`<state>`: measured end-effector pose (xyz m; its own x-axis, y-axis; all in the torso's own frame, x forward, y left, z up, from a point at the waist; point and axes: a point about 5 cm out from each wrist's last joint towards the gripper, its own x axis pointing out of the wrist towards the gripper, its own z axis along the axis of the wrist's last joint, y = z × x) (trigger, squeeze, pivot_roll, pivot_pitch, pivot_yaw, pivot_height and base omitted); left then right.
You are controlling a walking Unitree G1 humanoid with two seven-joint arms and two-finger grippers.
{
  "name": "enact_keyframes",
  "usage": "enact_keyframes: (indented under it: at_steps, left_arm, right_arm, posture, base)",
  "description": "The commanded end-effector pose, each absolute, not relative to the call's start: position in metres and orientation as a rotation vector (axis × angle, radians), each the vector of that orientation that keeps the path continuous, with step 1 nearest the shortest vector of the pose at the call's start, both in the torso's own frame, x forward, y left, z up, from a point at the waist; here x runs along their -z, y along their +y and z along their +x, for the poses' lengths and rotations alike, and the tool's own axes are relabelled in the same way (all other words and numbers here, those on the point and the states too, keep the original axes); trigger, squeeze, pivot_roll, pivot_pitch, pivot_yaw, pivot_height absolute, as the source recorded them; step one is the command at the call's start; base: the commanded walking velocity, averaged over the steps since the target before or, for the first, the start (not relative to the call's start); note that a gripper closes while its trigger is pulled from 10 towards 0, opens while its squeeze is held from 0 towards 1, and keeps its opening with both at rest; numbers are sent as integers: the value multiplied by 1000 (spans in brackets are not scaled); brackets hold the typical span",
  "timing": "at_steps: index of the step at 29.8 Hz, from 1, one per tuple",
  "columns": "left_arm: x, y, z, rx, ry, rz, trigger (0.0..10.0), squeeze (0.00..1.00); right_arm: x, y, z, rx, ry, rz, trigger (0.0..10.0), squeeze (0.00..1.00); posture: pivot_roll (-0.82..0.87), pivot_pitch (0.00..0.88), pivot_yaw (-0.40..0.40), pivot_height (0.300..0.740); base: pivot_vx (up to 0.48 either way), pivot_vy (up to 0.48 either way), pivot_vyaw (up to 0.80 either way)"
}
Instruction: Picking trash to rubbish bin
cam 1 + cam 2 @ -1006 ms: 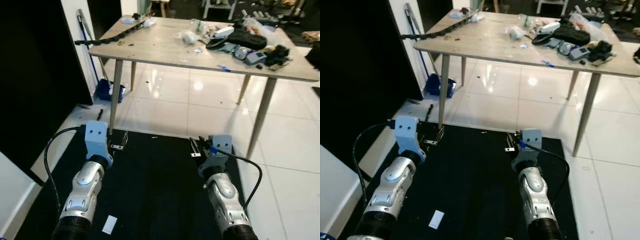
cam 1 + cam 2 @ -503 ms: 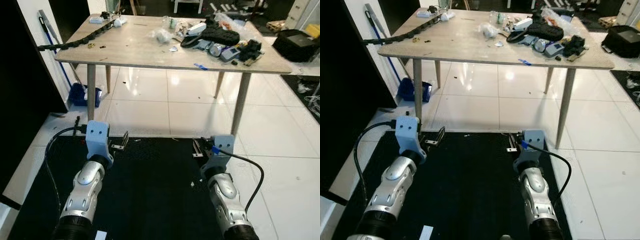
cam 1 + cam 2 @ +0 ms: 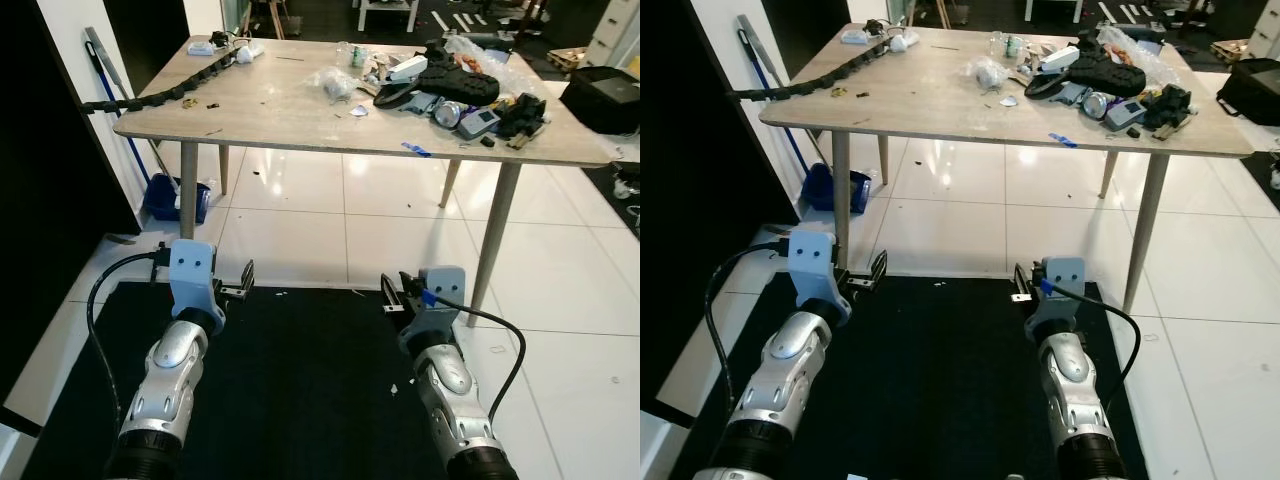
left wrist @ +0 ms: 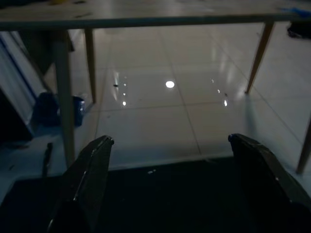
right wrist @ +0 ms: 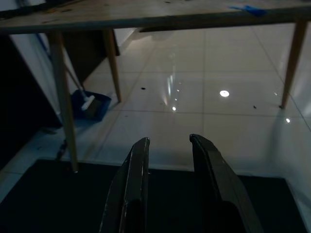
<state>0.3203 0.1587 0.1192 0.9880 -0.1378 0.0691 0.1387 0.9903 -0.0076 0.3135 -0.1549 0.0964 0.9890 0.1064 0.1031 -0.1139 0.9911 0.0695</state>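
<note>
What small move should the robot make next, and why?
Probably step forward toward the table. Both end effectors, left and right, are empty and at about table-top height over the black mat, short of the table. The crumpled wrappers among the clutter on top look like trash, and they seem out of reach from here.

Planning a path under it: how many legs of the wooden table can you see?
4. Near left leg, far left leg, near right leg and far right leg of the table. None seem hidden.
</note>
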Motion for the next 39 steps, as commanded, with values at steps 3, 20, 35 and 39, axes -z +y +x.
enact_keyframes:
  at_steps: [3, 20, 35, 39]
  left_arm:
    - [-115, 159, 319, 141, -52, -6, 10000, 0]
    - [-116, 159, 320, 140, -57, -8, 10000, 0]
    - [-118, 159, 320, 144, -62, -8, 10000, 0]
    - [-118, 160, 320, 141, -64, -7, 10000, 0]
  right_arm:
    - [-94, -155, 312, -110, -83, 79, 10000, 0]
    - [-95, -158, 314, -96, -82, 68, 10000, 0]
    - [-96, -160, 314, -94, -87, 63, 10000, 0]
    - [-96, -159, 314, -99, -87, 63, 10000, 0]
  posture:
    - [24, 119, 32, 740]
    - [21, 123, 31, 740]
    - [20, 120, 30, 740]
    - [22, 110, 30, 740]
  base:
    - [295, 0, -321]
    - [293, 0, -207]
    - [294, 0, 0]
    - [294, 0, 0]
